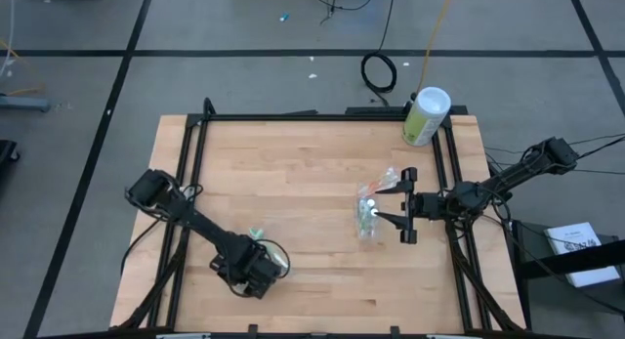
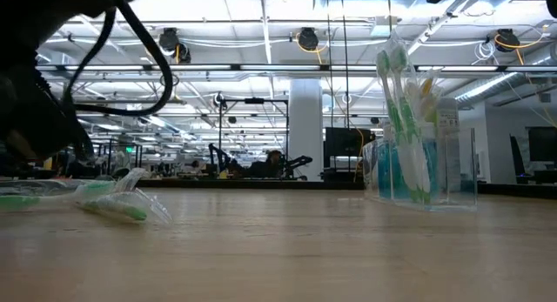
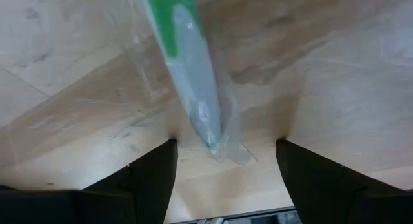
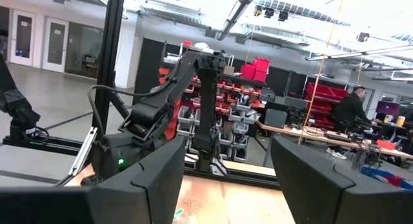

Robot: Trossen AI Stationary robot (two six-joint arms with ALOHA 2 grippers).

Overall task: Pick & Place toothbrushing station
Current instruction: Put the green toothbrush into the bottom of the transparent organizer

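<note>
Hiding: clear wrapping blurs the packed toothbrush (image 3: pixel 187 75) under the left hand (image 3: pixel 222 169); only its green and pale handle shows.
Left hand: released, fingers spread either side of that brush at the bench's (image 1: pixel 293 163) near-left part.
Right hand: (image 1: pixel 391 204) fingers part open above the clear cup (image 1: pixel 369 214), right of centre.
Cup: upright, filled with green and white toothbrushes (image 2: pixel 402 110).
Writing: a label on the cup, unreadable.
Canister: (image 1: pixel 426 115) pale green, far-right corner.
</note>
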